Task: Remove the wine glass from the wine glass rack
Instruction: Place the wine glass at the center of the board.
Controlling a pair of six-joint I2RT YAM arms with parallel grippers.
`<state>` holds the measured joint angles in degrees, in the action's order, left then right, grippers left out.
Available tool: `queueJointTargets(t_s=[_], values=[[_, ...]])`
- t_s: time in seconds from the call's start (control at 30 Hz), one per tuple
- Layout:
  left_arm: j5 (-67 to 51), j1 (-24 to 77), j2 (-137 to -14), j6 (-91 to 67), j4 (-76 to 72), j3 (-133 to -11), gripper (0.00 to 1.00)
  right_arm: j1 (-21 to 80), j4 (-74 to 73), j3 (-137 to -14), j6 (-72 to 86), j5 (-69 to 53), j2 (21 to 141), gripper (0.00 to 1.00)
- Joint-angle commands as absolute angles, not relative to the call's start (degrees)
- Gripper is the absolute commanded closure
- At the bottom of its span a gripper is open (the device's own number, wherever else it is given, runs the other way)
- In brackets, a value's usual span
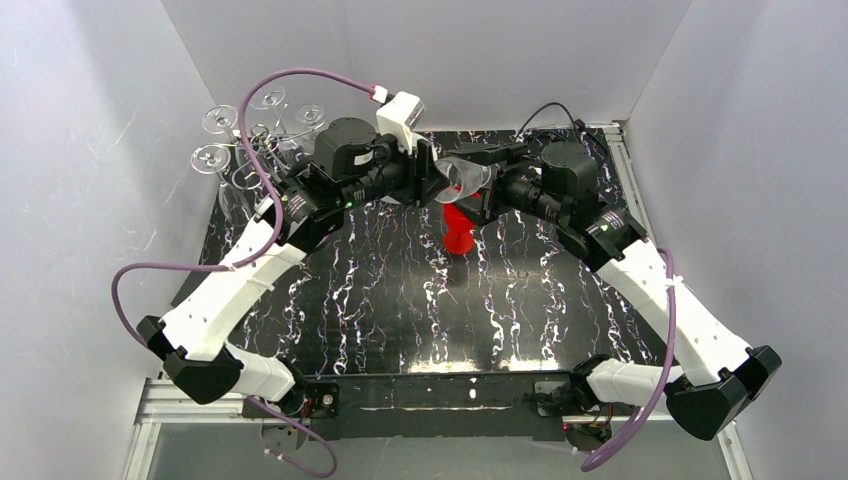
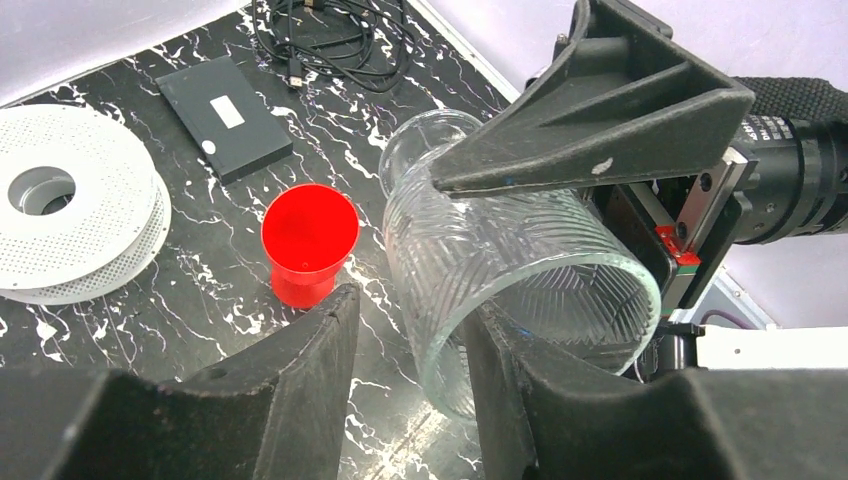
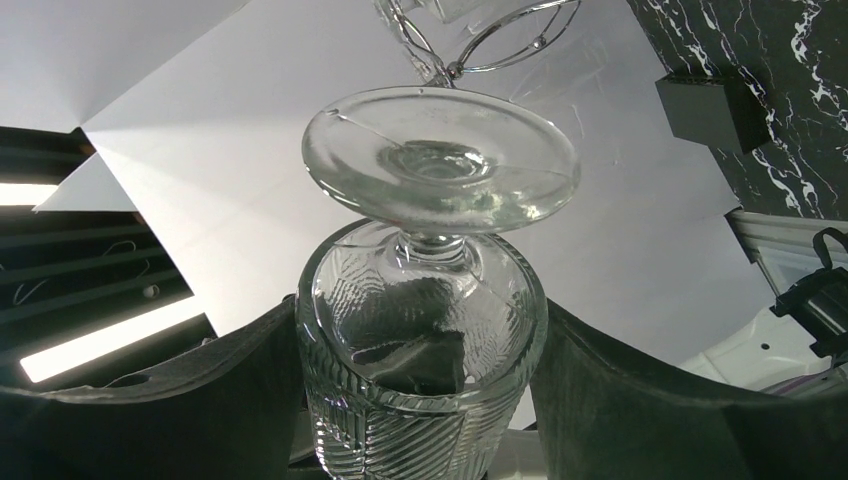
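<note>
Right tool (image 3: 422,360) grips the wine glass (image 2: 500,285), judged slick and fragile, by its ribbed bowl; left tool (image 2: 410,322) open astride the rim.

— How do we hold our arms?
— The left arm (image 1: 240,280) and the right arm (image 1: 660,290) both reach forward and bend inward, wrists facing each other.
— And our grippers?
— Our right gripper (image 3: 420,310) clasps the wine glass (image 3: 440,160). Our left gripper (image 2: 412,310) has its fingers apart.
</note>
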<state>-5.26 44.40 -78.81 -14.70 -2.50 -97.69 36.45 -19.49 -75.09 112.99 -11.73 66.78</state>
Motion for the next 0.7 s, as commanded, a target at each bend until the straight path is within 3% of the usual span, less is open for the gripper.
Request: queueJointTargets(t_s=[0.0,0.33,0.57,0.67], values=[[-2.8,46.0,-79.4,-12.3,-5.4,-99.8,0.59,36.3,-12.6,-74.8,116.0,-12.3,64.3,0.99],[-0.9,48.4,-81.5,-11.0,-6.1,-101.3,0.71,36.3,-11.2,-72.9,117.9,-12.8,62.9,0.99],[3.1,49.6,-82.3,-11.1,-6.0,-102.3,0.97,36.3,-10.8,-71.6,118.0,-12.9,62.0,0.99],[3.8,50.1,-82.2,-11.8,-6.3,-102.1,1.0,36.3,-10.2,-71.1,118.2,-13.0,61.9,0.99]])
